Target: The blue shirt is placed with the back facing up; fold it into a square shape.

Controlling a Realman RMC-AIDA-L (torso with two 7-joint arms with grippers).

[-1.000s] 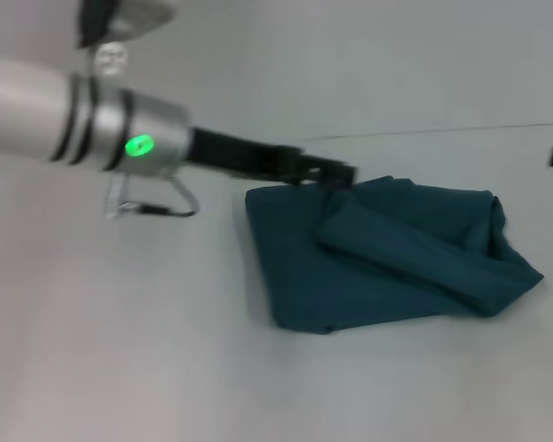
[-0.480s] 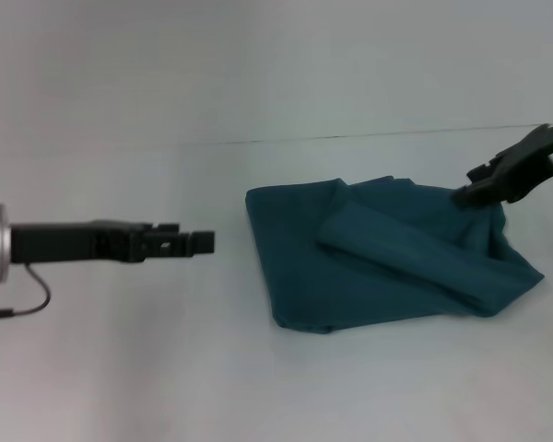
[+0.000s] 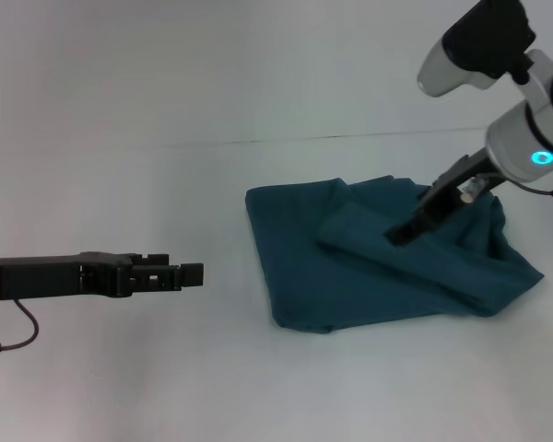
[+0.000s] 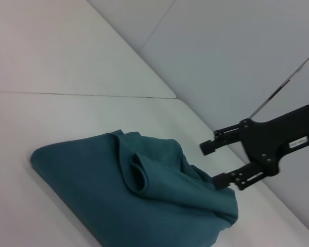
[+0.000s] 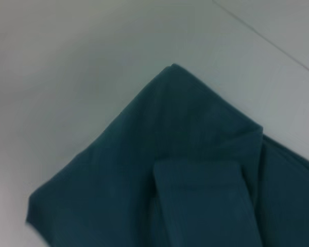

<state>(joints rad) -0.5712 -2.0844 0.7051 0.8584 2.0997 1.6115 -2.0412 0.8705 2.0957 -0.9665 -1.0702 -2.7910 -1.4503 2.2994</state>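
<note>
The blue shirt (image 3: 350,276) lies crumpled and partly folded on the white table, right of centre, with a thick folded band across its top; no lettering shows. It also shows in the left wrist view (image 4: 118,195) and the right wrist view (image 5: 170,154). My right gripper (image 3: 404,228) reaches down from the upper right and hovers over the shirt's upper middle. In the left wrist view the right gripper (image 4: 212,164) stands open, one finger close to the cloth. My left gripper (image 3: 189,273) is held level above the bare table, well left of the shirt.
A seam line (image 3: 258,141) runs across the white table behind the shirt. A thin dark cable (image 3: 23,331) hangs under the left arm at the left edge. Bare tabletop (image 3: 258,387) surrounds the shirt.
My left arm pulled back from the shirt's upper edge to the left and lower. My right arm came in from the right edge and now reaches over the shirt. The shirt's shape stayed the same.
</note>
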